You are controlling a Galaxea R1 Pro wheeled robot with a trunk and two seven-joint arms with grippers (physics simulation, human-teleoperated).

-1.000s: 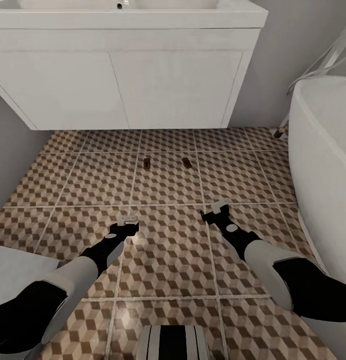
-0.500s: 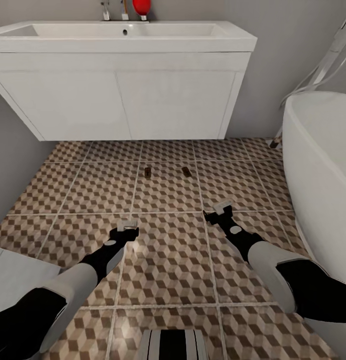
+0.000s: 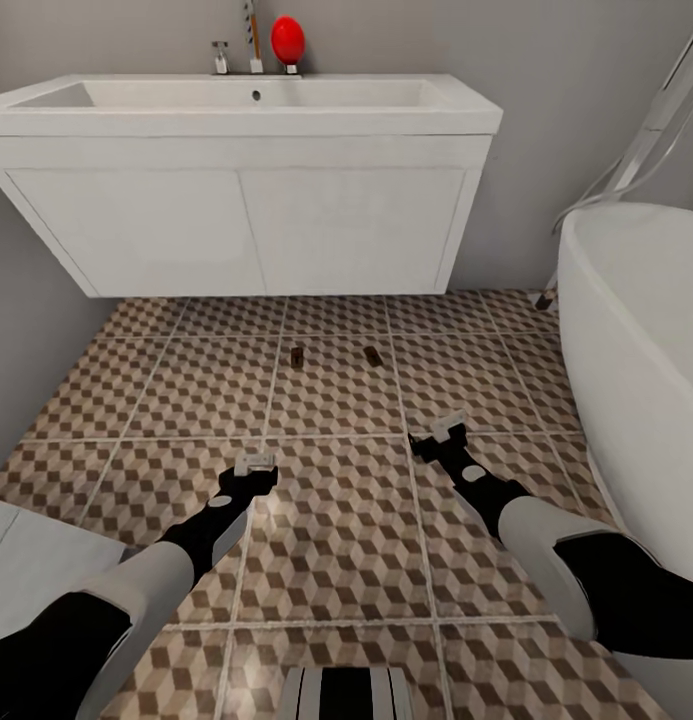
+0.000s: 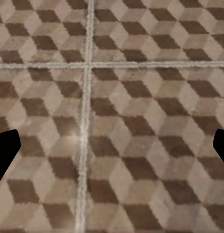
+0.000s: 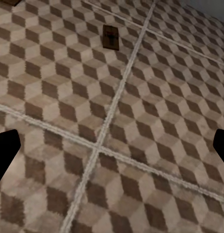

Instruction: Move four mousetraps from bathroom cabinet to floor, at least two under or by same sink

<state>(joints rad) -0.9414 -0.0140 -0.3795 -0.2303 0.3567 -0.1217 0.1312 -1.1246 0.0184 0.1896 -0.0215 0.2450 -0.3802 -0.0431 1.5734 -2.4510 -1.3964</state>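
Note:
Two mousetraps lie on the bathroom floor [image 3: 186, 400] in front of the white bathroom sink [image 3: 246, 125]: one mousetrap [image 3: 298, 356] on the left, the other mousetrap [image 3: 372, 354] a short way to its right. My left gripper [image 3: 254, 467] hovers low over the tiles, open and holding nothing. My right gripper [image 3: 441, 435] is also open and empty, nearer the traps. In the right wrist view a mousetrap [image 5: 110, 37] lies flat ahead of the right gripper [image 5: 112, 150]. The left wrist view shows bare tiles between the spread tips of the left gripper [image 4: 112, 150].
A rounded white bathtub [image 3: 636, 330] fills the right side, close to my right arm. A grey wall [image 3: 26, 330] closes the left. A pale flat object [image 3: 26, 560] sits at the lower left. On the sink stand a chrome tap [image 3: 220, 55] and a red item [image 3: 288, 40].
The whole picture has shifted downward as the camera moved: more of the sink's top, tap and red item now show. Both arms hold about the same pose; the traps have not moved.

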